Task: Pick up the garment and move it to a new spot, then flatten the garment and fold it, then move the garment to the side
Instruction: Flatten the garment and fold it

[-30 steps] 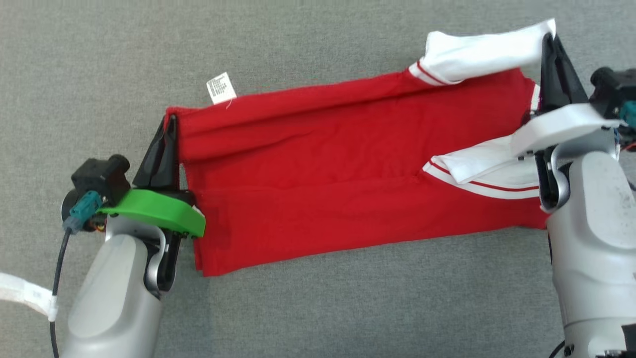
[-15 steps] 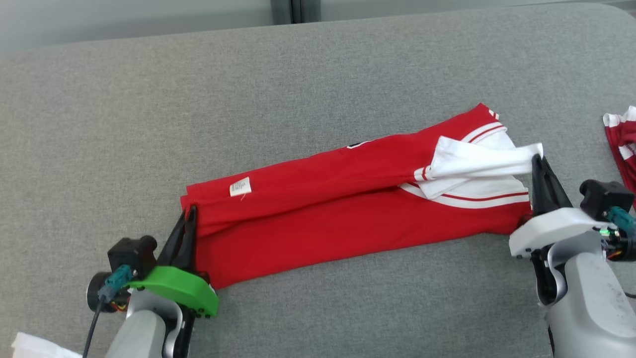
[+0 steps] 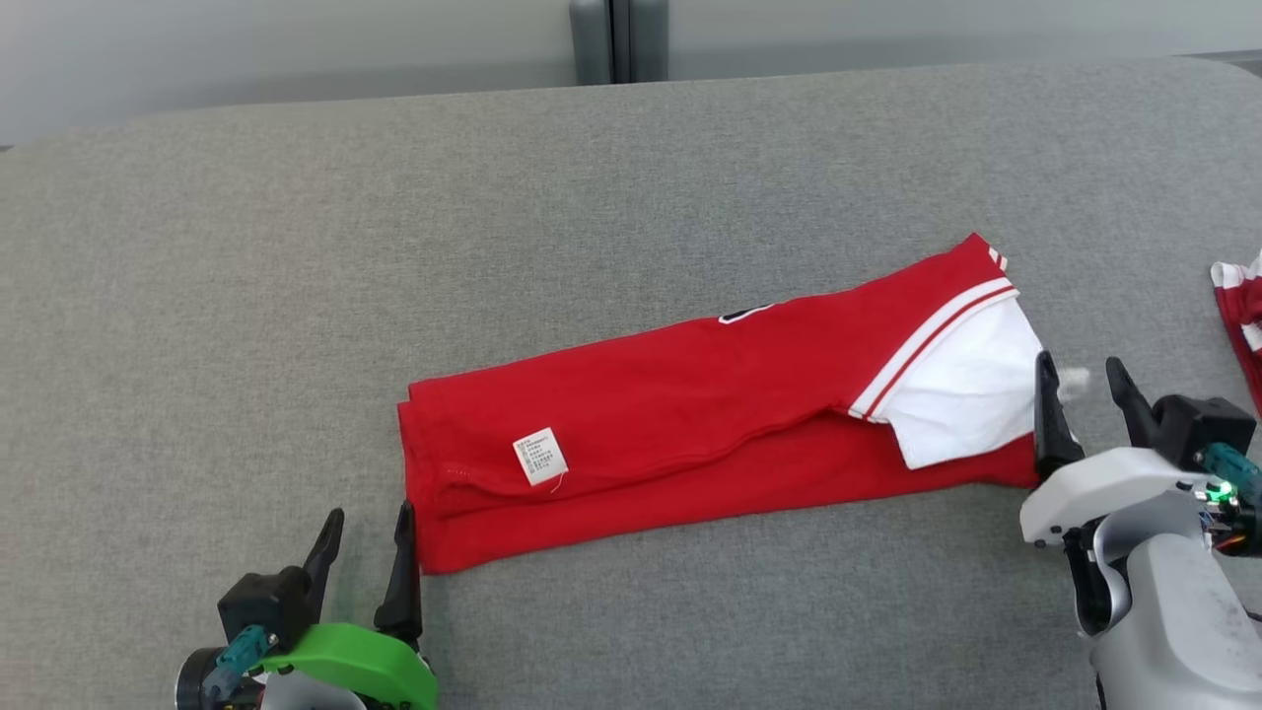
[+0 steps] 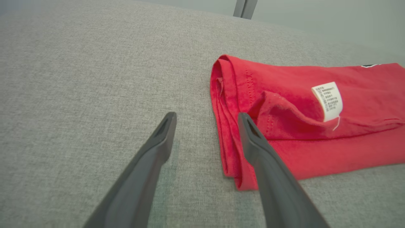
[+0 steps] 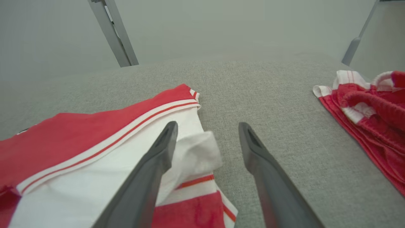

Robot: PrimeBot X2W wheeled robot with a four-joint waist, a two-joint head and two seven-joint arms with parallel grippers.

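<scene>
Since the red shirt [image 3: 690, 434] is lying folded lengthwise across the middle of the counter [image 3: 296, 247], the left fingers [image 3: 402, 562] and right fingers [image 3: 1047, 414] are standing wide apart, gripping nothing, beside its ends.

Grey fabric surface [image 3: 631, 177] w/ rounded far edge; pale wall [image 3: 296, 49] behind, grey post [image 3: 616, 39].

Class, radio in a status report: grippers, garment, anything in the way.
Left gripper open, beside hem end. Right gripper open at white sleeve. Red garment folded long, lying flat. Second red garment far right, apart.
</scene>
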